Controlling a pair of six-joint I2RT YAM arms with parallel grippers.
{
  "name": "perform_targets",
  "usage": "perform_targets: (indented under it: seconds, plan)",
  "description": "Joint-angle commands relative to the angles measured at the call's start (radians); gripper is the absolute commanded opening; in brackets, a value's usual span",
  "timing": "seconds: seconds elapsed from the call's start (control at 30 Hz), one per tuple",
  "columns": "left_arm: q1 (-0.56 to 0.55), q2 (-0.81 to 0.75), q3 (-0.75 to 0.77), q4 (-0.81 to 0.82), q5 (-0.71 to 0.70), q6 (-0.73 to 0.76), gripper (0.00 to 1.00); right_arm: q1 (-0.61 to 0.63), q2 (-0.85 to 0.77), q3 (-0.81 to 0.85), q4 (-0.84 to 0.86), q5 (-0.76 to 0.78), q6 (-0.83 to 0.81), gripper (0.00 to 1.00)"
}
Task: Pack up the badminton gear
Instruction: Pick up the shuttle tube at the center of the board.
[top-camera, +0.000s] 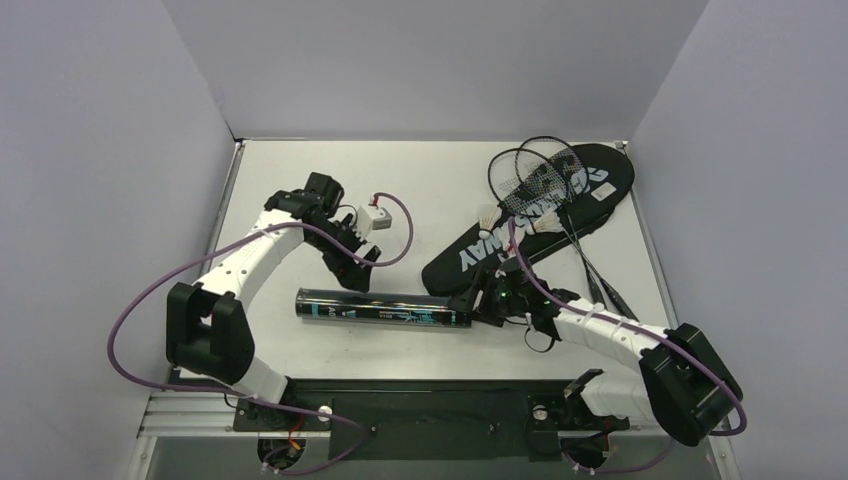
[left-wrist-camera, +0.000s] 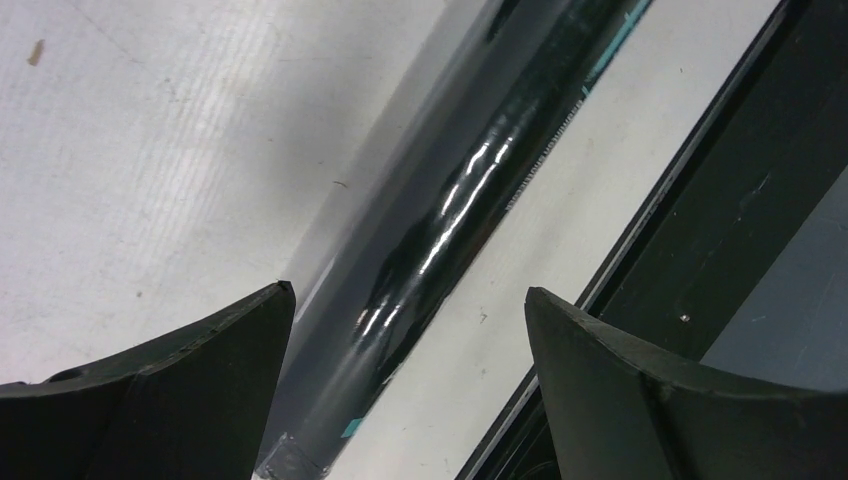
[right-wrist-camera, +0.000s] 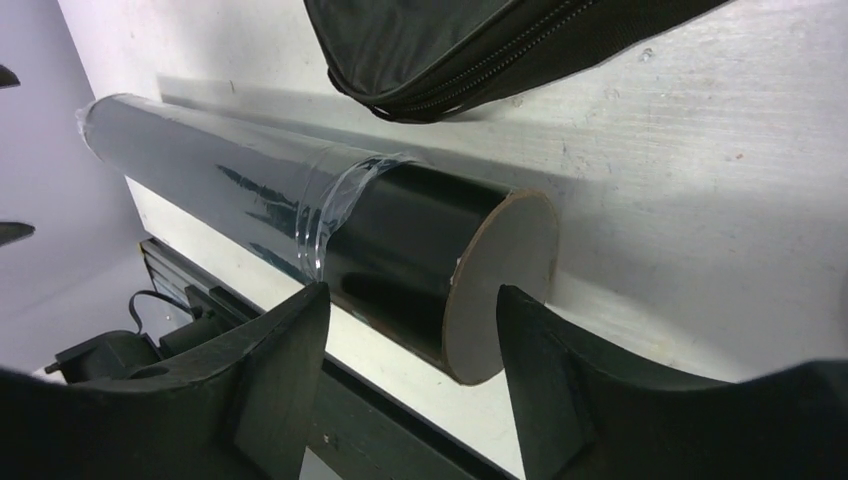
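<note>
Plain lilac-grey panels (top-camera: 420, 60) are boxing in a white table (top-camera: 420, 180) on three sides. Two robot arms (top-camera: 255, 255) are sitting bolted to a black rail (top-camera: 430, 405) at the table's near edge, purple cables (top-camera: 409, 228) trailing: a robotics lab cell.

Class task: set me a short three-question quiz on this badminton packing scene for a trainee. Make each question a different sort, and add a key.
1. True or false: the heads of the two rackets rest on the bag.
2. Which part of the tube sits between the fingers of the right gripper? A: its capped end nearest the bag. B: its middle. C: its other end.
3. Fill in: the left gripper, pointed at the tube, is ___ (open or shut).
Key: 1 true; 2 A; 3 open.
</note>
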Motion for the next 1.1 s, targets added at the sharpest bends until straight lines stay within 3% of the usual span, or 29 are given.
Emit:
perform_targets:
  seconds: [0.0, 0.23, 0.53, 0.67, 1.07]
  plan:
    - [-0.032, -0.075, -0.053, 0.008, 0.075, 0.113, 0.97, 0.006, 0.054, 0.015, 0.083, -0.030, -0.005, 0.54]
    - [-0.095, -0.100, -0.089, 0.059, 0.011, 0.137, 0.97, 0.006, 0.105, 0.017, 0.174, -0.056, 0.020, 0.24]
    - [-0.128, -0.106, -0.151, 0.159, 0.023, 0.164, 0.97, 0.005, 0.046, 0.052, 0.139, -0.066, 0.003, 0.05]
    - [-0.135, -0.075, -0.133, 0.116, 0.039, 0.199, 0.97, 0.004, 0.038, 0.075, 0.111, -0.074, -0.013, 0.00]
    - [-0.122, -0.065, -0.138, 0.062, 0.089, 0.293, 0.97, 0.006, -0.022, 0.111, 0.078, -0.094, -0.015, 0.00]
